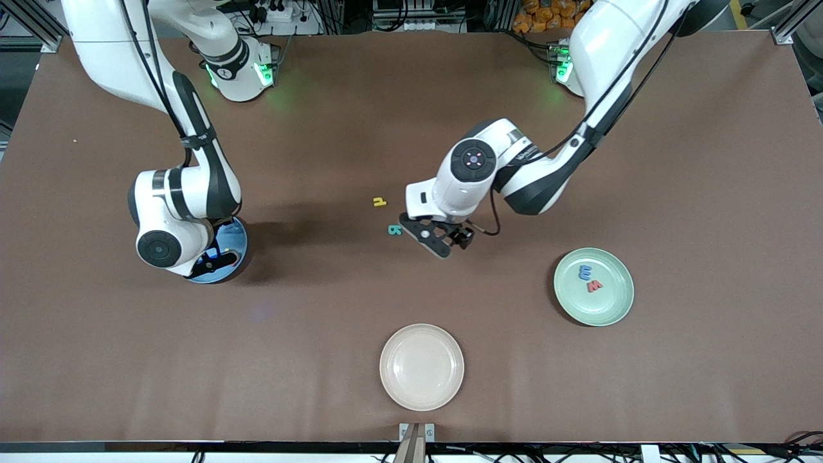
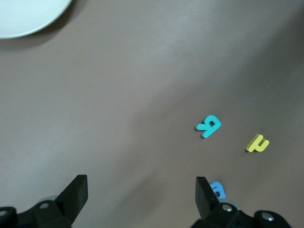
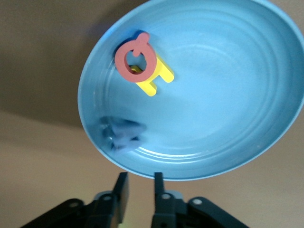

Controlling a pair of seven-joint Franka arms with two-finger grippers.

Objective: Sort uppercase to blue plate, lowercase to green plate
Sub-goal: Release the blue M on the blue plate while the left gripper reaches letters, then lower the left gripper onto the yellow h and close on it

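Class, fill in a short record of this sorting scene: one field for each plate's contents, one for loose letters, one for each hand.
blue plate: red Q lying on yellow H, blue W
green plate: blue m, red w
cream plate: no letters
loose on table: teal R, yellow h, blue a
left hand: open, over the table beside the loose letters
right hand: fingers slightly parted, holding nothing, over the blue plate's rim
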